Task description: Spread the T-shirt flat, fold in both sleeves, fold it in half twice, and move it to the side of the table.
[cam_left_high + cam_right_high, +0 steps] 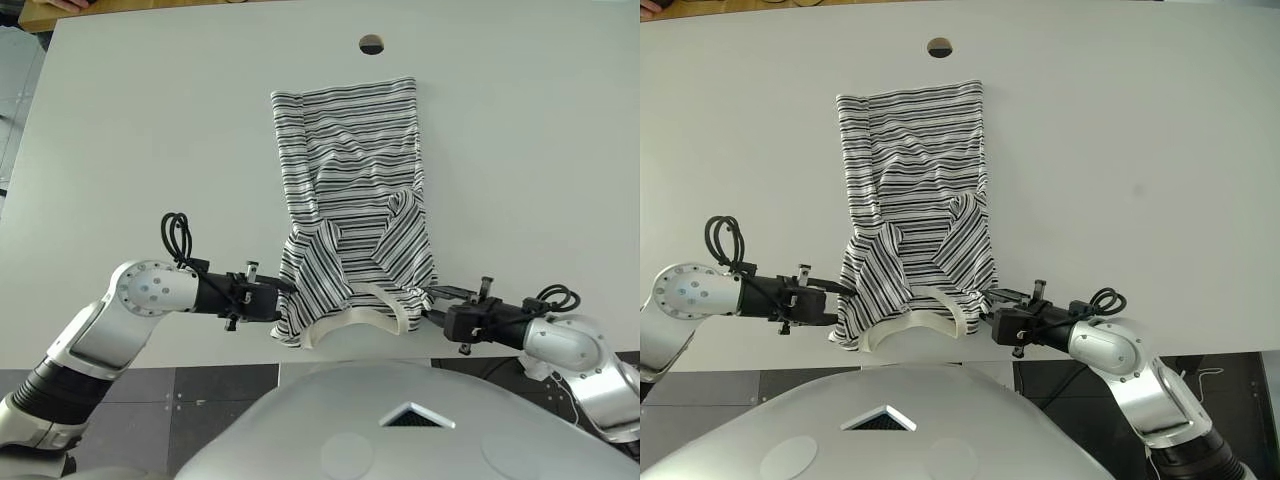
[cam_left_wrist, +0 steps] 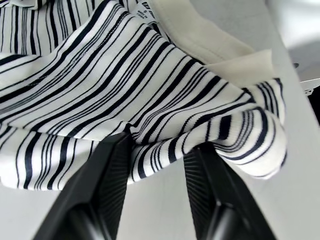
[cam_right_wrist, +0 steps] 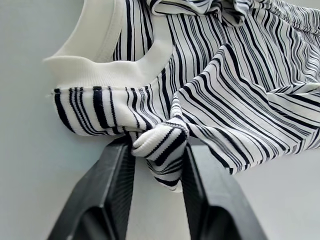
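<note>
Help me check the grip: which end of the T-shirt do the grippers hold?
The T-shirt's collar end, nearest the robot: the left gripper and right gripper pinch its shoulder corners. The hem end lies untouched near the round hole.

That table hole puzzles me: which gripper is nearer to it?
Right, by a little. The hole lies beyond the T-shirt. The right gripper, at the shirt's near right corner, is closer to its line; the left gripper, at the near left corner, is farther across.

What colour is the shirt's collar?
Cream, no stripes; the collar shows best in the right wrist view.
</note>
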### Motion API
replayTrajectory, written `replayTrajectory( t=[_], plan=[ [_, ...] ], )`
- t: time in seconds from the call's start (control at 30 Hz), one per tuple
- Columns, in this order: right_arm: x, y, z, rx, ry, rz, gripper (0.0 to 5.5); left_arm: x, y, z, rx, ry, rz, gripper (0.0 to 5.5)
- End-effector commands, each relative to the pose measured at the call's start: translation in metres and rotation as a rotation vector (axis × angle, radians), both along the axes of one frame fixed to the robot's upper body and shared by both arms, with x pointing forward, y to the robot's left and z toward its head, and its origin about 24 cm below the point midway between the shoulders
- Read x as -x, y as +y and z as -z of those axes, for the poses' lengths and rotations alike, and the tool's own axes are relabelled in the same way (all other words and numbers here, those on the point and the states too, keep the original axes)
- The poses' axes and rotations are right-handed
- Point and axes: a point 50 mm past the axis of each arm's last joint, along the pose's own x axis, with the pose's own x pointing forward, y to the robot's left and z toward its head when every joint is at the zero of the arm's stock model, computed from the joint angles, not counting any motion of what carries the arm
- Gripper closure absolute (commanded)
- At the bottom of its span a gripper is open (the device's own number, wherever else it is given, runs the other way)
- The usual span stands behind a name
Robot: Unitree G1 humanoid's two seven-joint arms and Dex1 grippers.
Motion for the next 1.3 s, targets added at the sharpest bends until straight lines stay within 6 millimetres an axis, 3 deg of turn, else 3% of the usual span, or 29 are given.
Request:
replayTrajectory(
  t=[0.03,0.13,0.27,0.4,0.5,0.67,0.87,1.03,1.2,1.3],
  plan=[
    [0.005,-0.008,0.009,0.066,0.042,0.021,4.75,0.005,0.0,0.007,-0.02,0.041,0.012,4.28],
    [0.009,-0.009,0.008,0.084,0.072,0.015,5.33,0.004,0.002,0.004,-0.013,0.07,0.001,4.76],
    [0.03,-0.012,-0.006,0.04,0.218,-0.035,5.4,0.011,-0.001,-0.019,0.105,0.204,0.03,5.36],
    [0.035,-0.011,-0.035,-0.066,0.241,-0.057,5.4,0.014,0.002,-0.039,0.172,0.307,0.039,5.39],
    [0.03,-0.009,-0.05,-0.129,0.194,-0.059,5.4,0.005,0.002,-0.053,0.238,0.301,-0.007,5.39],
    [-0.021,-0.01,-0.058,-0.212,-0.051,0.141,5.4,-0.033,0.005,-0.059,0.278,0.19,-0.227,5.39],
    [-0.081,0.0,-0.07,-0.326,-0.18,0.213,5.4,-0.103,0.001,-0.057,0.423,0.136,-0.652,5.39],
    [-0.137,0.014,-0.07,-0.38,-0.176,0.261,5.4,-0.133,-0.004,-0.046,0.436,0.131,-0.85,5.39],
    [-0.182,0.036,-0.044,-0.336,-0.077,0.286,5.4,-0.148,-0.009,-0.031,0.413,0.132,-0.957,5.39],
    [-0.201,0.041,-0.034,-0.328,-0.047,0.337,4.76,-0.153,-0.007,-0.02,0.383,0.122,-1.02,4.98]
  ],
)
